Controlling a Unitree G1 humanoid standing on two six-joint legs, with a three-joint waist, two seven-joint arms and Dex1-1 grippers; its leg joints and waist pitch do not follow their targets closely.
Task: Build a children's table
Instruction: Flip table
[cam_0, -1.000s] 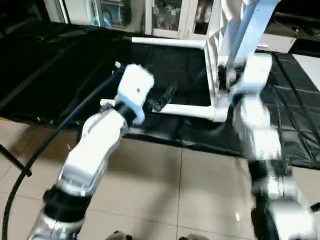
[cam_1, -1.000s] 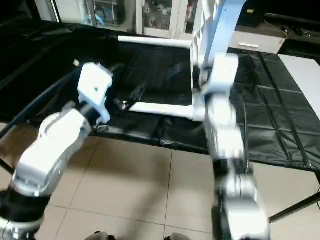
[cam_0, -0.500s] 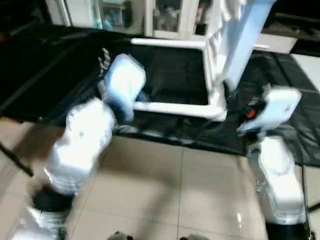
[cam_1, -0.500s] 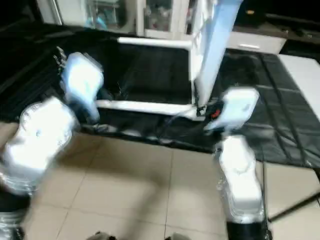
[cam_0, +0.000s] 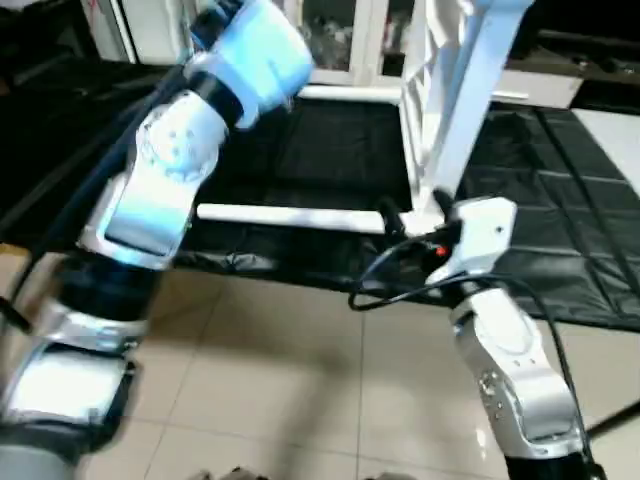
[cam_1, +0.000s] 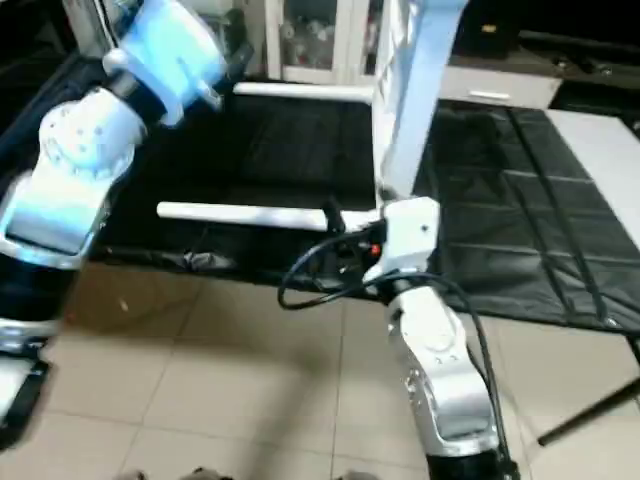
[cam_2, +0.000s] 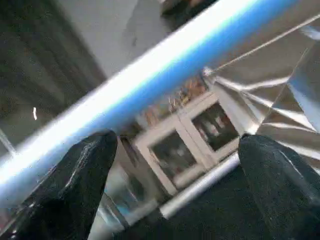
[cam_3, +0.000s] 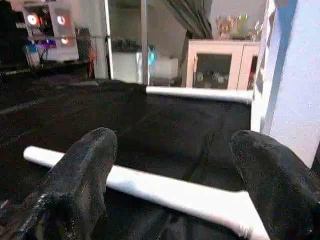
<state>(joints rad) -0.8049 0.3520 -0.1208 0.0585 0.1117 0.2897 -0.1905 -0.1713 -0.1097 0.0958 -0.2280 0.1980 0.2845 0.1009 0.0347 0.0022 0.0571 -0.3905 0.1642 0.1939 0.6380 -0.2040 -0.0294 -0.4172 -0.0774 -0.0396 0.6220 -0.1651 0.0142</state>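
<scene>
Both grippers gape wide, holding nothing: left gripper (cam_2: 172, 170) up by a leg (cam_2: 150, 85), right gripper (cam_3: 172, 175) facing another leg (cam_3: 165, 192) beside the tabletop (cam_0: 455, 110).

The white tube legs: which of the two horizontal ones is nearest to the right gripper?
The near leg, along the front edge of the black-draped table, just ahead of the right gripper. The far leg lies at the back, towards the cabinets.

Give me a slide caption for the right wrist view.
Open right gripper, nothing between its black fingers, faces a white tube leg lying over the black-draped work table.
</scene>
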